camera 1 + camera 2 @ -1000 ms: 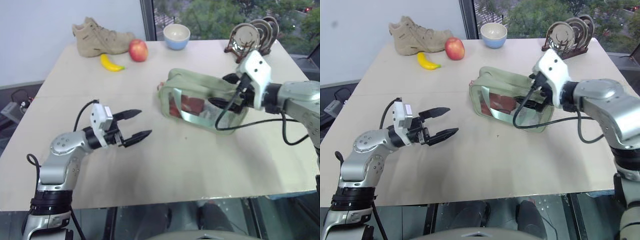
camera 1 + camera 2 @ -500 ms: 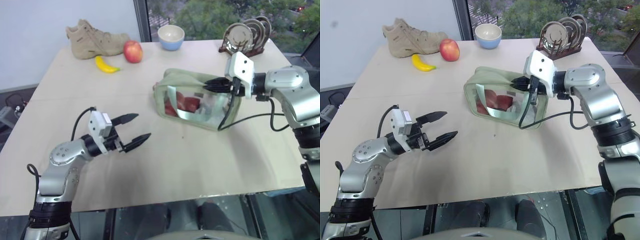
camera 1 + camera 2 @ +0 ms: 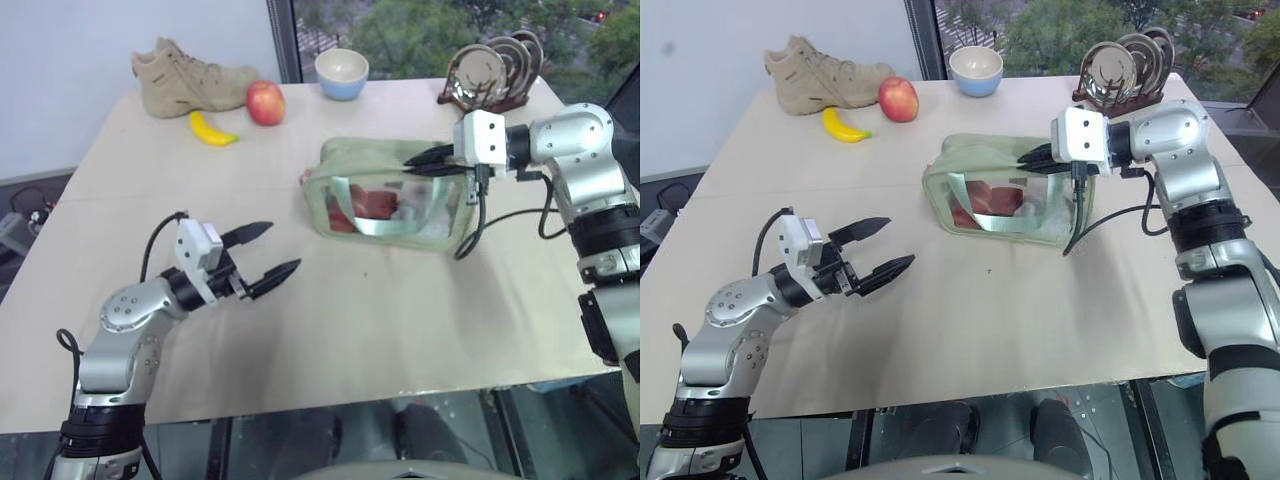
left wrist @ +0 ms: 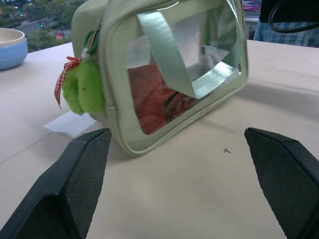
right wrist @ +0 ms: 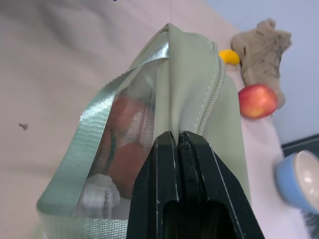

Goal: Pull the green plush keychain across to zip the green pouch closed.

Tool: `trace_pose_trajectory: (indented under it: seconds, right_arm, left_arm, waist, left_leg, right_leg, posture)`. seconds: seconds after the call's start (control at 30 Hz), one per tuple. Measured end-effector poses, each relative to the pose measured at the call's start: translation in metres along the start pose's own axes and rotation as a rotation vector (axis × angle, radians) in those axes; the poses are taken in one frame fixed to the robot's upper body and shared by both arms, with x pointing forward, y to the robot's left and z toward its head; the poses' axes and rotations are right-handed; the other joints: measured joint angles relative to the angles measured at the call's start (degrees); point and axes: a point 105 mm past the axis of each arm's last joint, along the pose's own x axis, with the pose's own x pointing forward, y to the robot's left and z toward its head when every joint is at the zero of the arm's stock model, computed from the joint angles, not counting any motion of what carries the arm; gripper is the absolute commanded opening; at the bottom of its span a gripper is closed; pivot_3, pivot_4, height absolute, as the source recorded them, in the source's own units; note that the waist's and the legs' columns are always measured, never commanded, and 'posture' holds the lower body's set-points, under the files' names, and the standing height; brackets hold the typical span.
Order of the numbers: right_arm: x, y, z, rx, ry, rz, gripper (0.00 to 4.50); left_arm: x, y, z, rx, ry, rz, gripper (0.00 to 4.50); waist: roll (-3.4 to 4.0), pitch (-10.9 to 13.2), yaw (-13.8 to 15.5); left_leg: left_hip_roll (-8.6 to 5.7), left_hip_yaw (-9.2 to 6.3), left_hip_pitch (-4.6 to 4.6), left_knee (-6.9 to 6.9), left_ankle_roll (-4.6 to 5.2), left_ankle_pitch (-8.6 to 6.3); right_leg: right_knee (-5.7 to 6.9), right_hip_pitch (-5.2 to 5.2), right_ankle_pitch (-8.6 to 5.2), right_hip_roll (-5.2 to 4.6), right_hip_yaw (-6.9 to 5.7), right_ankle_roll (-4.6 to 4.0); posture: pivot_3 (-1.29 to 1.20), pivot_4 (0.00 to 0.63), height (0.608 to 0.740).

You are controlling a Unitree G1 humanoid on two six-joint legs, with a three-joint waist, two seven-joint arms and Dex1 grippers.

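Two black-fingered grippers: the right gripper (image 3: 1028, 157), fingers pressed together, rests on the pale sage-green pouch's (image 3: 385, 195) top; the bright lime-green fuzzy plush keychain (image 4: 84, 88) hangs at its far end, facing the spread-open left gripper (image 3: 270, 252).

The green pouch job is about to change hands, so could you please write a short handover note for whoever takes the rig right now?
Left gripper: open, held above the table, aimed at the green pouch, touching nothing.
Right gripper: shut, fingers together at the pouch's top edge on its right end.
The pouch stands upright mid-table. The green plush keychain hangs at its left end.
Done: whether the zipper is closed cannot be told.
Left: check the zip; the keychain is not gripped.
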Motion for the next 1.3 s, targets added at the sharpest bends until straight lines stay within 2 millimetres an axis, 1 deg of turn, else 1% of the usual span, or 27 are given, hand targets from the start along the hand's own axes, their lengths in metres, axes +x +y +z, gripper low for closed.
trace_pose_trajectory:
  seconds: [0.1,0.2,0.37,0.43,0.6,0.67,0.83,0.9,1.07,1.23,1.3]
  right_arm:
    - [0.000,-0.001,0.003,-0.066,-0.004,0.012,0.03]
    - [0.001,-0.001,0.003,-0.086,-0.011,0.011,0.03]
    - [-0.001,0.001,-0.009,-0.171,0.046,-0.010,0.03]
    - [-0.003,0.002,-0.015,-0.157,0.059,-0.021,0.03]
    - [-0.006,0.005,-0.018,-0.093,0.047,-0.049,0.03]
    - [-0.007,0.009,-0.018,-0.085,0.042,-0.055,0.03]
    - [-0.006,0.014,-0.016,-0.051,0.032,-0.056,0.03]
    - [-0.006,0.014,-0.015,-0.039,0.032,-0.060,0.03]
    - [-0.007,0.016,-0.013,-0.023,0.037,-0.074,0.03]
    - [-0.008,0.017,-0.010,-0.017,0.045,-0.078,0.03]
    - [-0.009,0.018,-0.011,-0.013,0.047,-0.079,0.03]
  left_arm:
    - [0.000,0.001,0.000,0.000,-0.002,0.010,4.50]
    - [0.001,0.002,0.001,-0.001,-0.004,0.020,4.50]
    - [0.005,0.002,0.004,-0.007,-0.018,0.029,4.50]
    - [0.007,0.002,0.006,-0.010,-0.026,0.036,4.50]
    - [0.016,0.004,0.007,-0.025,-0.041,0.072,4.50]
    - [0.025,0.004,0.005,-0.021,-0.035,0.085,4.50]
    - [0.052,0.000,0.008,-0.011,-0.056,0.070,4.50]
    - [0.059,0.001,0.005,-0.009,-0.051,0.081,4.50]
    - [0.064,0.005,-0.008,-0.032,-0.018,0.118,4.50]
    - [0.070,0.010,-0.004,-0.020,-0.030,0.135,4.50]
    - [0.073,0.011,-0.005,-0.022,-0.027,0.136,4.50]
  waist:
    - [0.00,0.0,0.0]
    - [0.00,0.0,0.0]
    - [0.00,0.0,-0.1]
    - [0.00,0.0,-0.1]
    - [0.00,0.0,0.1]
    - [0.00,0.0,0.1]
    - [0.00,0.0,0.0]
    - [0.00,0.0,-0.1]
    - [0.00,0.0,0.0]
    - [0.00,0.0,0.1]
    - [-0.01,0.0,0.1]
  left_leg:
    - [0.00,0.00,0.00,0.00,0.00,0.00]
    - [0.00,0.00,0.00,0.00,0.00,0.00]
    - [-0.01,0.02,0.01,0.01,0.00,0.00]
    - [0.00,0.01,0.02,0.01,0.00,0.00]
    - [-0.02,0.01,0.02,0.05,0.00,0.00]
    - [-0.02,0.01,0.02,0.07,0.00,0.00]
    - [-0.01,0.04,0.04,0.11,0.00,0.00]
    - [-0.01,0.05,0.05,0.12,0.00,0.00]
    - [-0.01,0.03,0.04,0.12,0.00,0.00]
    - [-0.02,0.03,0.02,0.12,0.00,0.00]
    - [-0.02,0.02,0.02,0.13,0.00,0.00]
  right_leg:
    - [-0.01,-0.02,0.00,0.00,0.00,0.00]
    - [0.00,-0.01,0.00,0.00,-0.01,0.00]
    - [0.02,-0.01,0.00,0.03,-0.01,0.00]
    - [0.04,-0.01,0.00,0.04,0.00,0.00]
    - [0.06,0.03,0.00,0.02,0.01,0.00]
    - [0.05,0.06,0.00,0.02,0.00,0.00]
    - [0.12,0.08,0.00,0.03,0.02,0.00]
    - [0.14,0.06,0.00,0.04,0.03,0.00]
    - [0.15,0.04,0.00,0.03,0.04,0.00]
    - [0.13,0.04,0.00,0.02,0.04,0.01]
    - [0.14,0.05,0.00,0.02,0.03,0.01]
  posture:
    - [0.00,0.150,0.740]
    - [0.00,0.150,0.740]
    - [0.00,0.150,0.740]
    - [0.00,0.150,0.740]
    - [0.00,0.150,0.740]
    - [0.00,0.150,0.740]
    - [0.00,0.150,0.740]
    - [0.00,0.150,0.740]
    - [0.00,0.150,0.740]
    - [0.00,0.150,0.740]
    - [0.00,0.150,0.740]
